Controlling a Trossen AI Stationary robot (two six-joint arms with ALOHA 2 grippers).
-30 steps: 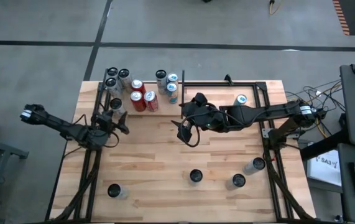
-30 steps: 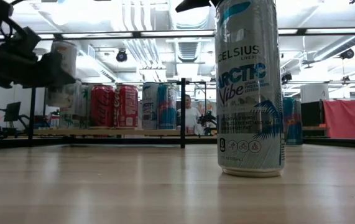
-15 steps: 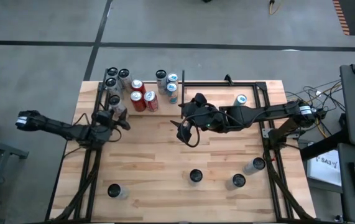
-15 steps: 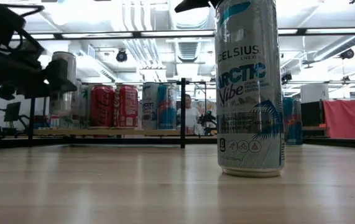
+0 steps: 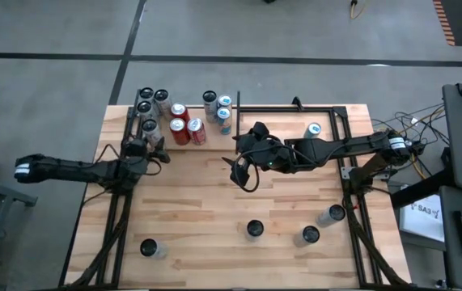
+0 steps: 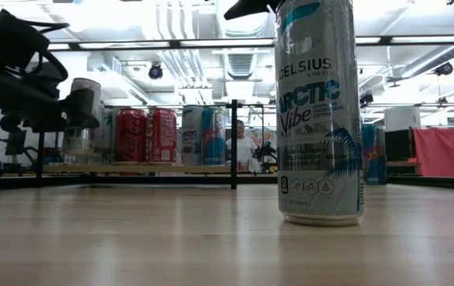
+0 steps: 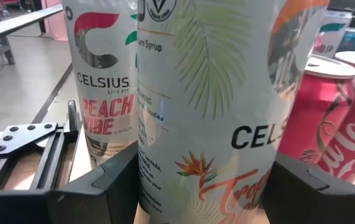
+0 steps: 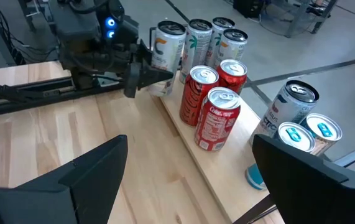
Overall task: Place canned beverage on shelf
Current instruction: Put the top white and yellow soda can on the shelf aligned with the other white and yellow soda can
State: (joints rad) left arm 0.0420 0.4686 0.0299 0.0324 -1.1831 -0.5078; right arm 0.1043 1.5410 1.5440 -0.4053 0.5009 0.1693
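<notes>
My left gripper (image 5: 147,139) is at the shelf's near left part, shut on a white Celsius can (image 7: 208,99). The shelf (image 5: 214,139) is a pale plywood panel at the table's far left, edged by black rods. It holds silver Celsius cans (image 5: 146,94), red cola cans (image 5: 178,111) and blue-topped cans (image 5: 224,103). In the low view the held can (image 6: 81,119) stands upright, low over the shelf; I cannot tell whether it touches. My right gripper (image 5: 243,171) is open and empty above the table's middle. My left gripper pinches the can's side wall (image 7: 158,186) between its two fingers (image 7: 118,180), one on each side, at about the can's middle height. The fingers come level from the table's near-left side. The can is upright; whether its base rests on the shelf I cannot tell.
A bare black metal frame (image 5: 340,121) lies at the far right with one can (image 5: 314,129) inside. Loose cans stand near the front edge (image 5: 148,248) (image 5: 254,229) (image 5: 310,235). A Celsius can (image 6: 320,111) stands close in the low view.
My left gripper has gone toward the table's far edge and down with the white can, which stays upright. It now stands lower, close beside the silver cans on the shelf. My right arm has kept still.
</notes>
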